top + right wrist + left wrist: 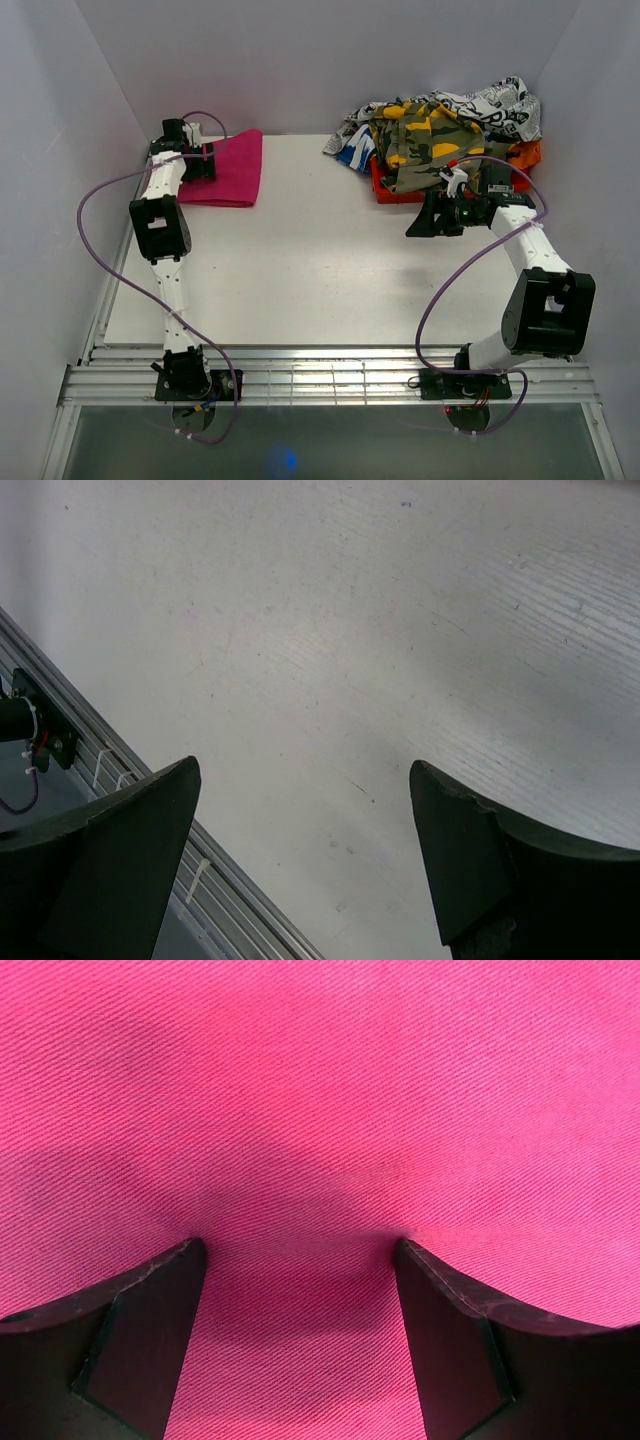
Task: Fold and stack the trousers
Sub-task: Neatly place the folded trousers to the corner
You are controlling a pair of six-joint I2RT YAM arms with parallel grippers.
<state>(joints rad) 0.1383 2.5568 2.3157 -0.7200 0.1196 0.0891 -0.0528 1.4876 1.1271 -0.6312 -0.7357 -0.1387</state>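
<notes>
Between the spread fingers [140,1330] of the left gripper [300,1245] there is only hot-pink cloth: the trousers [320,1080] fill the whole wrist view. The weave is a fine diagonal twill, matte and soft, and it dips into a shallow shadowed hollow where the two dark, wedge-shaped fingertips meet it. The jaws stand well apart, with their tips down on the fabric and nothing clamped between them.

Seen from above, the left gripper [200,160] sits over the left edge of the trousers [232,168]. These lie folded into a flat, roughly rectangular pad at the far left corner of the table [300,260]. The pad extends to the gripper's right and ends in a straight folded edge on that side. Its longer side appears to run from the arm bases toward the back wall, slightly slanted. Which end is waist and which is hem cannot be told.

Well apart to the right, the right gripper [425,222] hangs above bare table. In its wrist view the right gripper [305,770] has both jaws wide apart and nothing in them. Below it are the pale, finely grooved table surface [400,630] and a ribbed metal rail [230,880].

Just behind the right gripper, a heap of clothes [440,130] in camouflage and printed fabrics lies crumpled over a red bin [382,188].
</notes>
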